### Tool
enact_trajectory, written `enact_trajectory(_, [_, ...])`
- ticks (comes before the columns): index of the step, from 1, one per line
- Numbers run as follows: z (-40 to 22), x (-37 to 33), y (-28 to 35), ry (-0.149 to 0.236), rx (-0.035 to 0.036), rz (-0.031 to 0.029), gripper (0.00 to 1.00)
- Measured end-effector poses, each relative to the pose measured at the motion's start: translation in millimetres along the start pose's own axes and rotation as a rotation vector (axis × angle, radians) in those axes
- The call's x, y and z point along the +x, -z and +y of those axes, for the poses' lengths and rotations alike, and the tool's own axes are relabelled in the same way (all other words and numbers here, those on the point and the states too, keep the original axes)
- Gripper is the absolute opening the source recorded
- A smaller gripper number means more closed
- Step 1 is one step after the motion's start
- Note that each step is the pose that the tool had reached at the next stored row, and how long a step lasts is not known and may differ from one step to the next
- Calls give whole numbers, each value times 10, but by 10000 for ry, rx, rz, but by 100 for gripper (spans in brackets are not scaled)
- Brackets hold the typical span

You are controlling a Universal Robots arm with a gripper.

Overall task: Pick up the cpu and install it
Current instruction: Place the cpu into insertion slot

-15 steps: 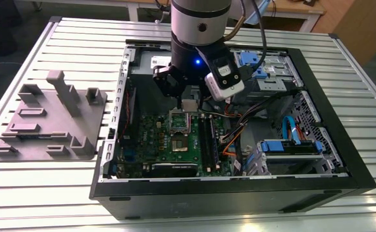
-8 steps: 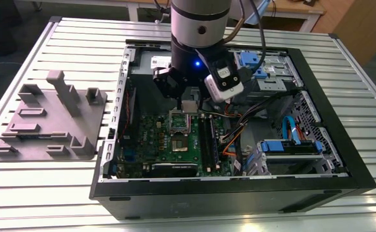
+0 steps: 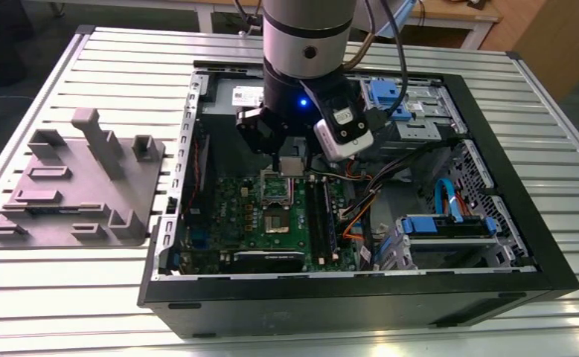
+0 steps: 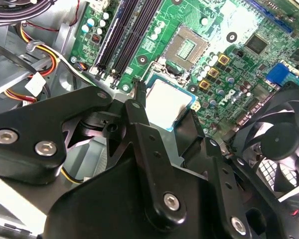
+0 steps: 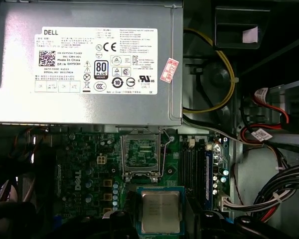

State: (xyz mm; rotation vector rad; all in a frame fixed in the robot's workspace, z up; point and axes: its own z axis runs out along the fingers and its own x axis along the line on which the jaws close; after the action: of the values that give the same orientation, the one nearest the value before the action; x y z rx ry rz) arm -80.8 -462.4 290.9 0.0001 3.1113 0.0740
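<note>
Silver-grey metal on top with a thin green rim, the cpu (image 4: 165,102) was seen in the second wrist view pinched between the black fingers (image 4: 139,93) of the gripper (image 4: 164,107). As far as could be judged, the fingers were clamped onto two opposite edges, with the lid left bare. It was held just beside the socket (image 4: 187,49), lifted off the motherboard (image 4: 229,30) and not yet over the socket, which looked empty. Memory slots (image 4: 124,35) were spotted alongside the socket, and a black fan (image 4: 279,144) well apart from it.

Handling-wise, honestly: something this small and flat was reckoned to be very light and totally stiff, so weight shouldn't be an issue. Slipping could be, since smooth metal and a skinny edge don't give much to bite on. The underside contacts and the socket's pins were figured to be the fragile bits, so the edge grip was judged the right one: sides only, kept level, no squeezing harder than needed.
</note>
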Motion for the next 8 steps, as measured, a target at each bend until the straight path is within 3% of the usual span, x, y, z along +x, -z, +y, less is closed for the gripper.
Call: enact_trajectory(8, [-1, 1, -28, 0, -3, -1, 47])
